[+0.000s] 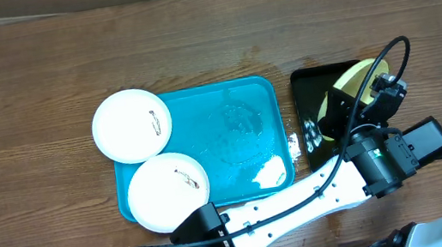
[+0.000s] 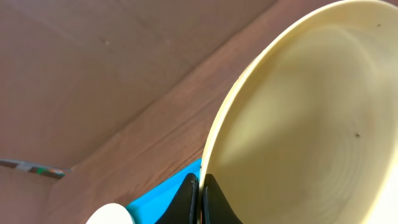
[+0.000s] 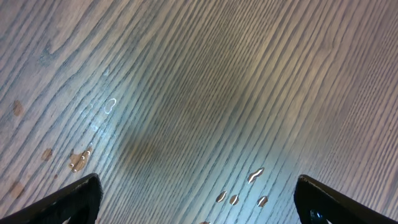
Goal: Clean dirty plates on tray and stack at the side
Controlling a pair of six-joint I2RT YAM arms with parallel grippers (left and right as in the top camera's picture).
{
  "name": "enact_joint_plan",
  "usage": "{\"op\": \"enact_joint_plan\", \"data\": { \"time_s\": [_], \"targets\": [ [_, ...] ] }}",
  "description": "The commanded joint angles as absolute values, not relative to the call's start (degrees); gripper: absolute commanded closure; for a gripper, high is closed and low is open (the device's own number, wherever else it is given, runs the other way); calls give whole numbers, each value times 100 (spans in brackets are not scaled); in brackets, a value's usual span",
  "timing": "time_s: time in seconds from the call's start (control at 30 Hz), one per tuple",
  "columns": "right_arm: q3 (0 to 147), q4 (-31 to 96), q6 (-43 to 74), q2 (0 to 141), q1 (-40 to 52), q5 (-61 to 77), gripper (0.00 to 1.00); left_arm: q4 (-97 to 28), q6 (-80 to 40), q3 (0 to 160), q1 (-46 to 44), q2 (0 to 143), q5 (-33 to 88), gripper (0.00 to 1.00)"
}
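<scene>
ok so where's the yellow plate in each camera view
Overhead: pale yellow plate at right, over the black tray.
Left wrist: it fills the right half, rim pinched in the left gripper at bottom centre.
Right wrist: not in it; only wet wooden table.
Shared landmark: the teal tray, a corner of it at the left wrist view's bottom edge.

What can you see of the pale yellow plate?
The pale yellow plate is round, shallow, smooth and plastic-looking, with a tiny dark speck on its face. The shut left gripper pinches its rim, holding it tilted on edge over the black tray, beside the teal tray. Whether it touches the black tray is unclear.
</scene>
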State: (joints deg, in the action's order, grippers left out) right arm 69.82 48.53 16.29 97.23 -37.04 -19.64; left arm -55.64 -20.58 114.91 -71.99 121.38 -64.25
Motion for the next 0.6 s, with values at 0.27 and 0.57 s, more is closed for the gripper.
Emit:
{"op": "enact_joint_plan", "data": {
  "time_s": [0.27,0.57],
  "targets": [
    [7096,4823,1653,9612,-3699,-1962,0,-5365,-2078,11644,-7192,12022,-6429,96],
    [7096,4823,1653,9612,-3699,-1962,0,-5177,-1505,11660,-6930,12016,-5203,96]
  ]
}}
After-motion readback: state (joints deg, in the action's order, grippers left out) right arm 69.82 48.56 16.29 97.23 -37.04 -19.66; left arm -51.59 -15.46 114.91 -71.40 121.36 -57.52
